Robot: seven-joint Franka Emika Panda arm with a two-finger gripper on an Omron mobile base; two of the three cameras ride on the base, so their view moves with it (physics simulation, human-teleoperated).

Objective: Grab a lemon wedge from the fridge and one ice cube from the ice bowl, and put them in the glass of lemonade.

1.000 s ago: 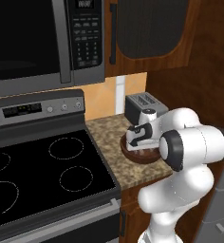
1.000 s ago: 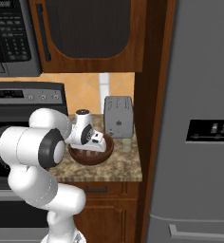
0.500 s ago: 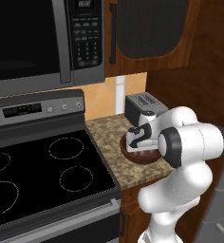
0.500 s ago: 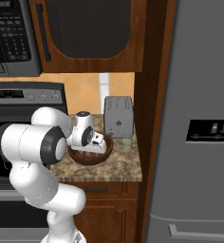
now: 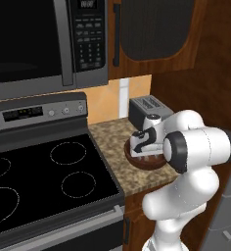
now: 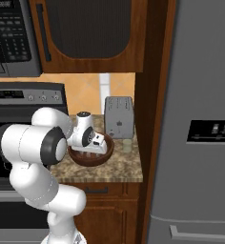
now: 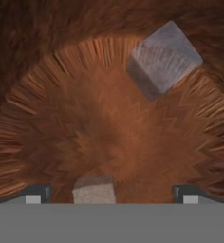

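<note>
My gripper [image 7: 111, 194] hangs open, low inside the dark reddish-brown ice bowl [image 7: 52, 123]. One ice cube [image 7: 94, 190] lies between my fingertips [image 7: 35, 194], nearer the left one. A second ice cube [image 7: 163, 59] rests farther in, near the bowl's wall. On the granite counter, the ice bowl [image 6: 88, 161] sits with my gripper [image 6: 99, 148] dipped into it. The small glass of lemonade [image 6: 127, 145] stands just right of the bowl. The grey fridge [image 6: 200, 119] is at the right with its doors shut. The lemon wedge is out of view. The ice bowl [image 5: 154, 165] lies beneath my gripper [image 5: 143, 156].
A silver toaster [image 6: 118, 116] stands behind the bowl and the glass, against the wall. A wooden panel [image 6: 150, 109] separates the counter from the fridge. The black stove top [image 5: 39, 171] lies left of the counter, with a microwave [image 5: 44, 44] above it.
My hand has come down a little, deeper into the bowl. The jaws have stayed wide and the bowl and glass have not moved.
</note>
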